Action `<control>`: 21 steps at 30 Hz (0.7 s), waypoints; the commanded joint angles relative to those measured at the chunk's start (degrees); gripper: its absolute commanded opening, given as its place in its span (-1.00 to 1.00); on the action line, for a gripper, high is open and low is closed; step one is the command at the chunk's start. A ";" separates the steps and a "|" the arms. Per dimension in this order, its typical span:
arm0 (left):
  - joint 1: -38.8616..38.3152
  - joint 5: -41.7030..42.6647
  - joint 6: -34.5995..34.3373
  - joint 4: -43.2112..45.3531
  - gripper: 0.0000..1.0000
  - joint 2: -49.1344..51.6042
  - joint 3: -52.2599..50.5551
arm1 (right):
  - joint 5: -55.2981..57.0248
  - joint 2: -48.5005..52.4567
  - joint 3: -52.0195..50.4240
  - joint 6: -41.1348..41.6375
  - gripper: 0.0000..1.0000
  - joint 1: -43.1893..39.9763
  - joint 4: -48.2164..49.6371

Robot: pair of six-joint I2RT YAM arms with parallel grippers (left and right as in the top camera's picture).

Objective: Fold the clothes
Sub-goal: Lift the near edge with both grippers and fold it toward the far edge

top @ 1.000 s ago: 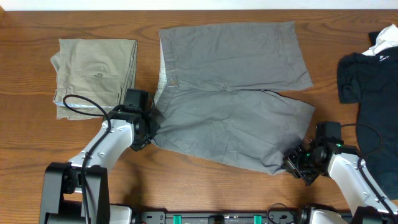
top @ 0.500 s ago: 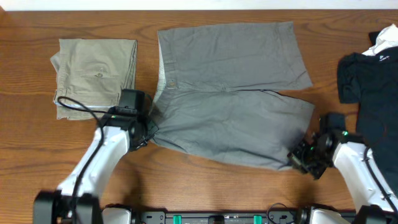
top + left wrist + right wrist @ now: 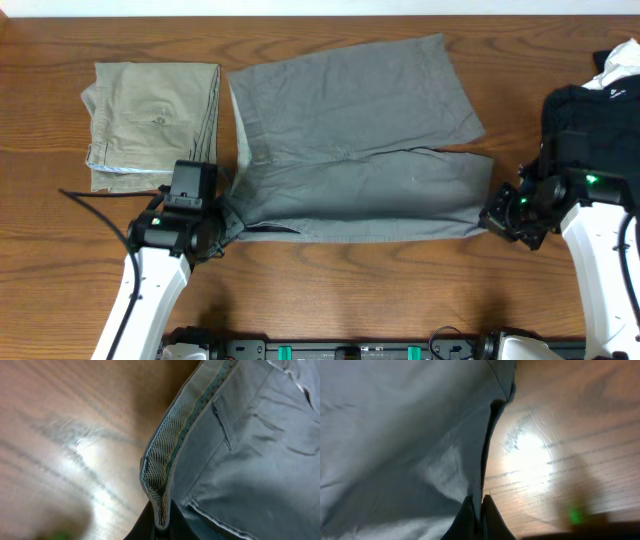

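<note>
Spread wrinkled mid-way across brown wooden table [image 3: 350, 290]: mid-grey woven cotton shorts [image 3: 350, 120], two legs pointing right, mesh-lined waistband turned out at left. Pinched tight at near waistband corner by left gripper [image 3: 226, 222], at near hem corner by right gripper [image 3: 497, 212].

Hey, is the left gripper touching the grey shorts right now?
Touching. In the left wrist view the left gripper is shut on the waistband edge of the grey shorts, with the fabric pinched in its jaws.
</note>
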 commanded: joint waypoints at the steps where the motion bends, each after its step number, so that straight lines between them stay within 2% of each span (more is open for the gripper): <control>1: 0.17 -1.33 1.73 -2.32 -0.88 -1.81 2.95 | 1.57 0.04 4.50 -3.89 -0.98 -0.13 -1.09; 6: 0.13 -1.36 7.78 -6.19 -0.88 -0.90 8.87 | 1.99 0.17 9.60 -6.05 -0.98 -0.13 -1.66; 13: 0.13 -1.36 11.61 -6.69 -0.88 4.04 19.47 | 1.97 4.33 18.86 -6.38 -0.97 -0.11 -1.44; 17: 0.13 -1.38 16.06 -1.25 -0.88 8.83 23.21 | 1.95 9.86 25.20 -6.97 -0.97 0.02 -1.46; 21: 0.20 -1.49 16.28 4.35 -0.88 14.05 24.57 | 2.01 16.63 32.28 -7.41 -0.98 0.55 -0.81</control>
